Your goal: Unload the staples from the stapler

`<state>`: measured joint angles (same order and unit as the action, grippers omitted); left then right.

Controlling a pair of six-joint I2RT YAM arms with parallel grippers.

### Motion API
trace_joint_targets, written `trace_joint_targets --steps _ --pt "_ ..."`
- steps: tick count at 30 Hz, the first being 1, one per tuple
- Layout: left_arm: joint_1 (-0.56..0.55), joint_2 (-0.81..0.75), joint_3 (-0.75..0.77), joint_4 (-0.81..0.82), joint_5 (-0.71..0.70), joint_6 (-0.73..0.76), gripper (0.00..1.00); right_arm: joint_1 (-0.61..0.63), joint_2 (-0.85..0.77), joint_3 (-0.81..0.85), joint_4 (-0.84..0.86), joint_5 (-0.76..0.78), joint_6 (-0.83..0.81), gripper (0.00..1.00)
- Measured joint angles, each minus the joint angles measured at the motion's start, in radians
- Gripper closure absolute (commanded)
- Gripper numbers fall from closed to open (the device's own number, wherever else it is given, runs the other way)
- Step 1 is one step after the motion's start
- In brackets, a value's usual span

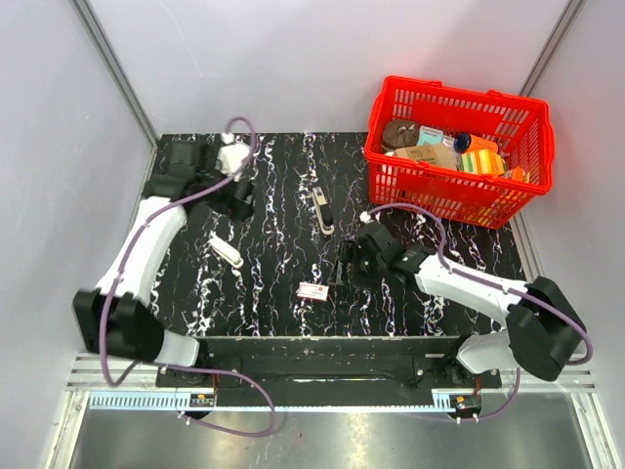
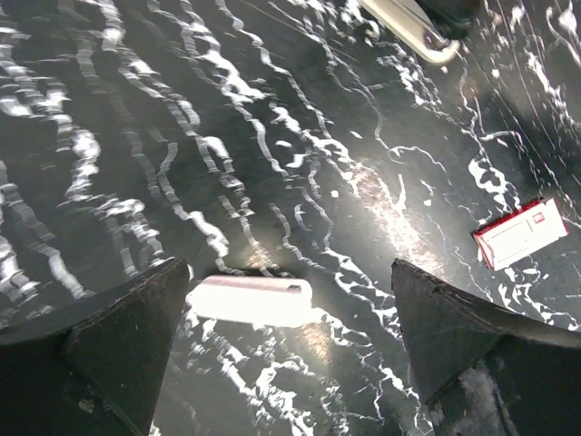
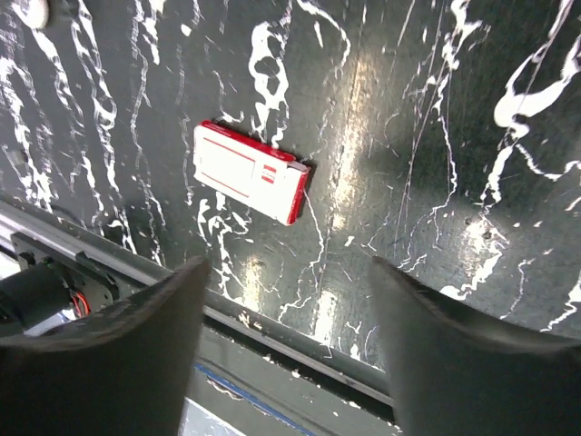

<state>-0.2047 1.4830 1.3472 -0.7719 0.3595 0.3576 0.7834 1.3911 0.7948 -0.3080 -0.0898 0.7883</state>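
– Two tools are in view. How are they set?
– The left tool [image 2: 290, 272] is spread wide above the black, white-veined marble-pattern desk [image 1: 273, 176], toward the far left corner. A smooth white rounded bar [image 2: 250, 301] lies on the desk between its fingers [image 2: 109, 336], just beside the left one, and is not gripped. The right tool [image 3: 290, 268] is likewise spread wide and empty near the middle of the near edge. A small flat red-and-white cardboard box [image 3: 250, 173] lies just ahead of it.
– Where is the pale, dark-ended elongated stapler [image 1: 322, 209]?
– It lies flat by itself at mid-desk, toward the far edge, apart from both tools. The thin dark-grey strip of staples cannot be made out against the dark desk in any view. Whether it sits inside the stapler cannot be told.
– Which step is judged to be in hand?
– The approach, it is judged, since the stapler is held by neither tool. For the next move, the body would need to be pinned by one tool while the magazine is opened by the other. The strip would then be drawn out with a narrow, careful pinch.
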Motion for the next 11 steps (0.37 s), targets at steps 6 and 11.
trace_joint_targets --steps 6,11 --pt "0.149 -0.296 -0.062 -0.016 0.001 0.000 0.01 -0.001 -0.067 0.103 -0.081 0.065 -0.079 0.02" --pt "0.256 -0.486 -0.225 -0.042 0.000 0.001 0.01 -0.001 -0.069 0.200 -0.095 0.101 -0.135 0.01"
